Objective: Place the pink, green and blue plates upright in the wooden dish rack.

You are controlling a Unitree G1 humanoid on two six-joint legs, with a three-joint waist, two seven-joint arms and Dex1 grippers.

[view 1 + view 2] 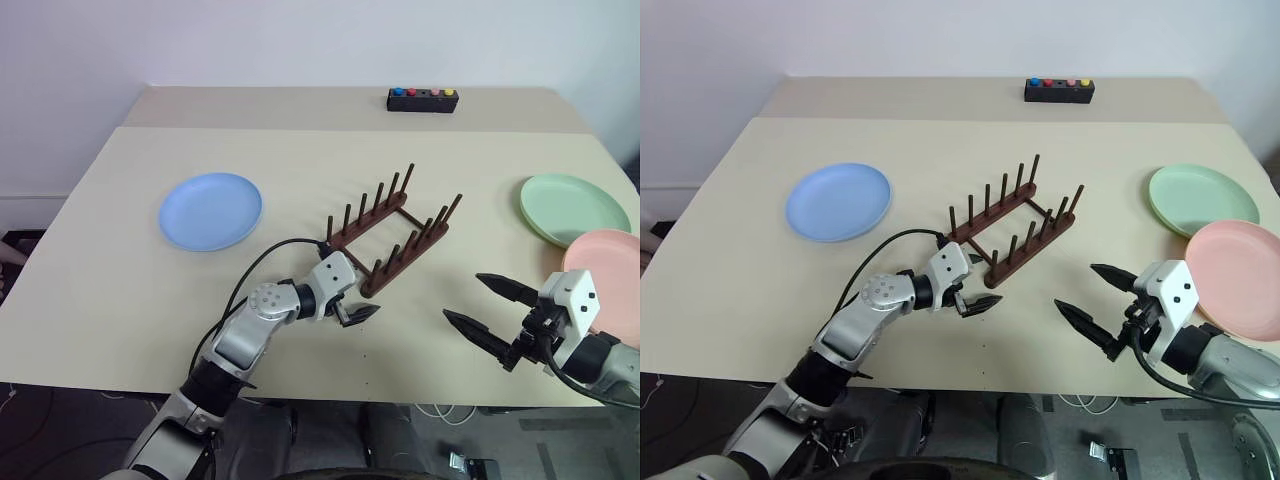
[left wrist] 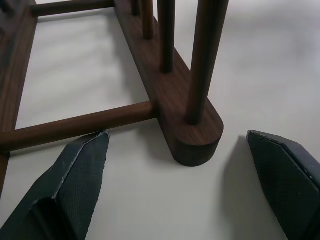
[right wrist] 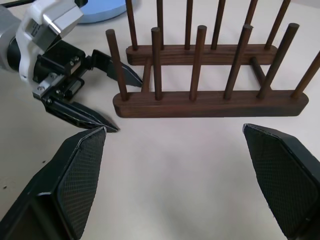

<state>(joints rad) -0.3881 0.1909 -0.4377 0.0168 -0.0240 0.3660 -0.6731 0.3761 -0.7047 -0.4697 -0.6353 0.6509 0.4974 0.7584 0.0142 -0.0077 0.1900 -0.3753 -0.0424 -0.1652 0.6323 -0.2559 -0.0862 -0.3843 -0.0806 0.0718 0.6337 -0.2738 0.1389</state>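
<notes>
Beige table (image 1: 130,300); small black box (image 1: 423,99) with blue, red, pink, yellow buttons at far edge.

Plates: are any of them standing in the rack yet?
None yet. The wooden dish rack has no plates in it. The blue plate, green plate and pink plate lie flat on the table. The left gripper, open, sits at the rack's end; the right gripper holds nothing.

plates (image 1: 210,210): 3 | dish rack (image 1: 390,240): 1 | button box (image 1: 422,99): 1 | tools (image 1: 495,310): 0
</notes>
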